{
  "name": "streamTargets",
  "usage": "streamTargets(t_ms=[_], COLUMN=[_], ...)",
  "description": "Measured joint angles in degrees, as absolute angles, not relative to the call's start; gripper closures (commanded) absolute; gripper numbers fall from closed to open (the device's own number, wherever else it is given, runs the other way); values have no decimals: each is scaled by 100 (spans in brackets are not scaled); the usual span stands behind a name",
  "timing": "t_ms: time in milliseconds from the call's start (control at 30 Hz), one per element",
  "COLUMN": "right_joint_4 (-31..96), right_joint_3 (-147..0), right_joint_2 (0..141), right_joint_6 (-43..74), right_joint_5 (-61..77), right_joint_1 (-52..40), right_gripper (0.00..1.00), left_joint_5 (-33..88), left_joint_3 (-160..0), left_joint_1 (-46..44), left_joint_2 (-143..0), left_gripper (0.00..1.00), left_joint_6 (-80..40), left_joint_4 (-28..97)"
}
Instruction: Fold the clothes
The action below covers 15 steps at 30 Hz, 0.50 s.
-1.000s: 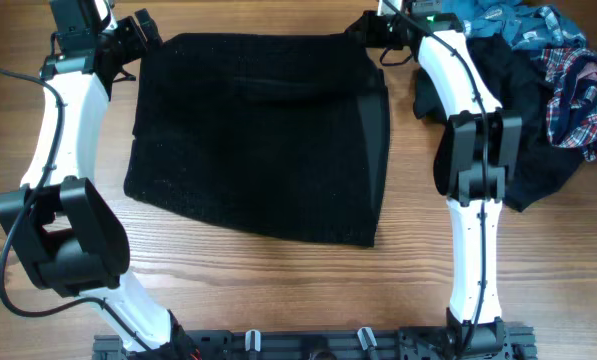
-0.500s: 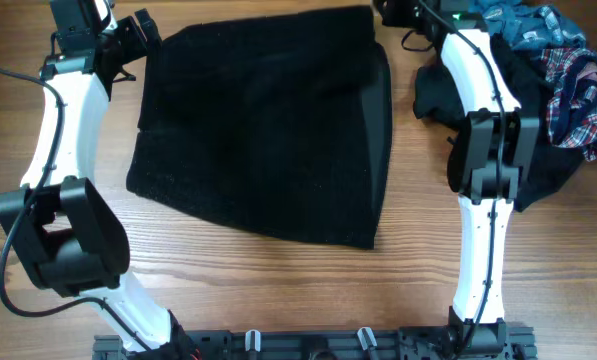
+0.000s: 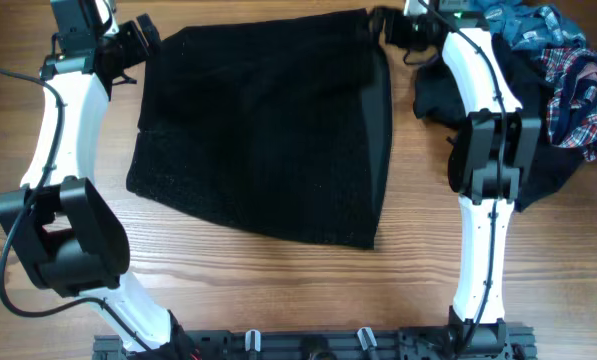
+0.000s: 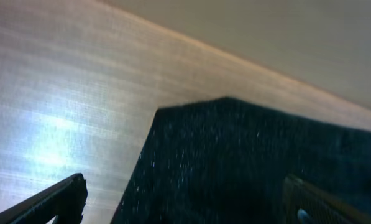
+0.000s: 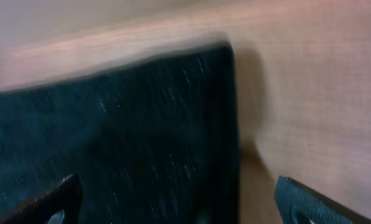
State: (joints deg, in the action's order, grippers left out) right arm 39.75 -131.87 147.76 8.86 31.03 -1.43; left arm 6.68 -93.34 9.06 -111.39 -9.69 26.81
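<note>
black garment (image 3: 263,130) flat, near-square, lower edge slanting down-right; left gripper (image 3: 136,40), right gripper (image 3: 386,25) spread wide.

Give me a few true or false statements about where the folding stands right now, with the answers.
1. The black garment lies spread out on the wooden table. True.
2. The left hand is clamped on a corner of the garment. False: its fingers stand wide apart, with the corner lying on the table ahead of them.
3. The right hand is open. True.
4. The plaid shirt lies on the black garment. False: it sits in the pile of clothes at the right, apart from it.
</note>
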Motion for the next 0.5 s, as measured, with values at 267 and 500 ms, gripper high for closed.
streamTargets(t_ms=[267,500], right_joint_4=[5887,7631], right_joint_3=[-13198,-13334], right_joint_2=[13408,12759], right_joint_6=[314,180], right_joint_5=[2554,2493], right_joint_1=[-93,-115], right_gripper=[0,0], left_joint_5=[670,685], left_joint_3=[-9343,-9386], left_joint_1=[906,906], left_joint_2=[-10676,-10208], left_gripper=[0,0], left_joint_6=[-788,-753], left_joint_4=[3809,5109])
